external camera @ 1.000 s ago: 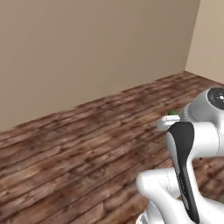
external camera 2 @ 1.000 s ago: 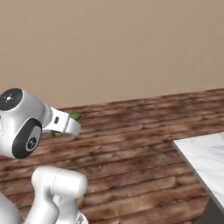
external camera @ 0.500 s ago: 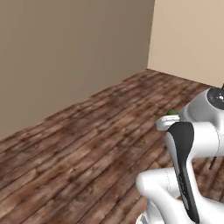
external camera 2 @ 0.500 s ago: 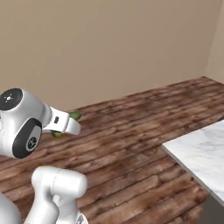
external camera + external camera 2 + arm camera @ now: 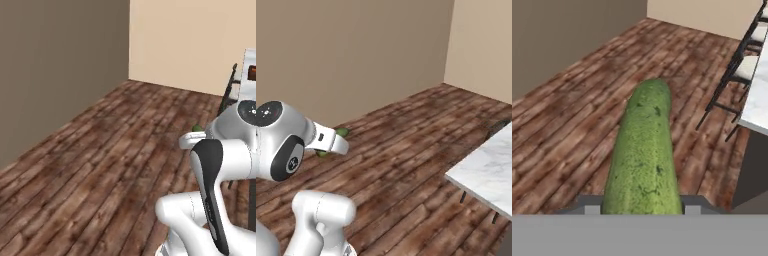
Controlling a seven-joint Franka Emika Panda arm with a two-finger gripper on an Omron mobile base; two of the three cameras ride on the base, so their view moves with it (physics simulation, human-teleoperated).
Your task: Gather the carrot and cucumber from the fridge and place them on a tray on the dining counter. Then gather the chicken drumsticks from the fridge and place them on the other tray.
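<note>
The gripper (image 5: pixel 643 210) is closed partway on the cucumber (image 5: pixel 644 160) — it points toward 12 o'clock, probably over bare wooden floor (image 5: pixel 577 125).

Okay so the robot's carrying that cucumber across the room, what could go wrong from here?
The cucumber sticks out far past the gripper, which holds it around its middle, so it might slip or swing loose during turns. The marble counter and the chairs beside it lie close ahead, so the base could clip them.
</note>
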